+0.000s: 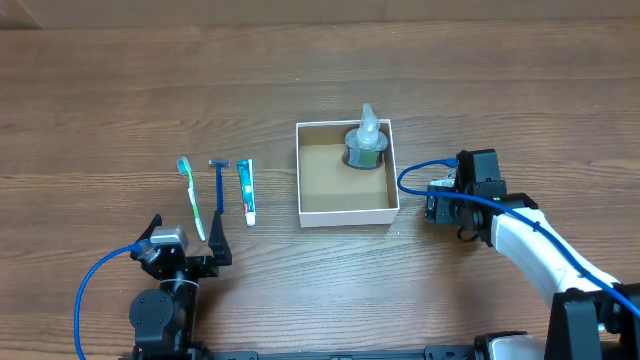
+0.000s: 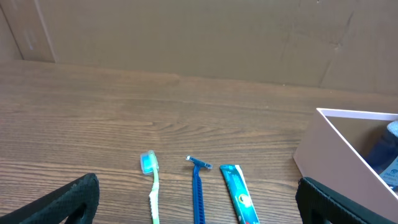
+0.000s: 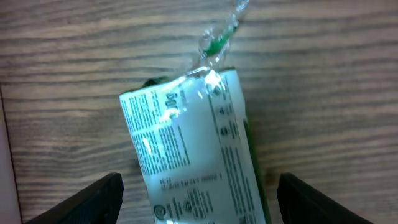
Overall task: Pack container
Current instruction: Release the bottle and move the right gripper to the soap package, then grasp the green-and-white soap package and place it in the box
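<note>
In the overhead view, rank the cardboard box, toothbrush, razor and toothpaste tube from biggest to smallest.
1. cardboard box
2. toothbrush
3. toothpaste tube
4. razor, close to the tube in length but thinner

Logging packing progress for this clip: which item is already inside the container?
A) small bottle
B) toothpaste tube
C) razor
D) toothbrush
A: the small bottle stands in the container, in its upper right corner in the overhead view. The toothbrush, razor and toothpaste tube lie outside, to its left.

Fine print on the white-and-green packet — too blurred to read, toothpaste tube label likewise illegible
</note>
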Robot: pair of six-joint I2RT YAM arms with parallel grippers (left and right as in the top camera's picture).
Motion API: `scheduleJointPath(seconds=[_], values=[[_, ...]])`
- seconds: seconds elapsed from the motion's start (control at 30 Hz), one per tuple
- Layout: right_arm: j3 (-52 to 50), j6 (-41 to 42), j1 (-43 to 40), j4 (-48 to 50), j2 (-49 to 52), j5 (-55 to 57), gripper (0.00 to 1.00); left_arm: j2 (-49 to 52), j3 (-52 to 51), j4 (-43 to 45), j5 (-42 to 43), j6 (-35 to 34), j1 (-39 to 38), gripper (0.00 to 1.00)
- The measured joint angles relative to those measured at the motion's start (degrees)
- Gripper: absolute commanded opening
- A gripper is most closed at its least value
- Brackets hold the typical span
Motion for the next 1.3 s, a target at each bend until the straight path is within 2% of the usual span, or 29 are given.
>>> scheduleJointPath(seconds=[0.3,0.43,0.7,0.83,0.9,1.1,1.3], values=[[-1.1,-2.3,0.0,4.7,1.9,0.0,0.84,0.0,0.0,0.0,0.0,0.0,0.0,1.00],[-1.1,-2.4,0.0,6.0,2.0,0.0,0.75,0.0,0.0,0.0,0.0,0.0,0.0,1.00],[-1.2,-3.8,0.0,7.5,3.8,0.1,0.78,0.0,0.0,0.0,0.0,0.0,0.0,1.00],[-1.2,-4.4,0.0,8.5,5.4,0.7,0.75,0.0,0.0,0.0,0.0,0.0,0.0,1.00],[-1.2,-4.6,0.0,8.4,5.5,1.0,0.70,0.0,0.0,0.0,0.0,0.0,0.0,1.00],[2.7,-3.4,0.0,-2.1,6.1,1.1,0.52,0.0,0.0,0.0,0.0,0.0,0.0,1.00],[7.4,-1.1,0.0,-8.3,6.3,1.1,0.51,0.0,0.0,0.0,0.0,0.0,0.0,1.00]])
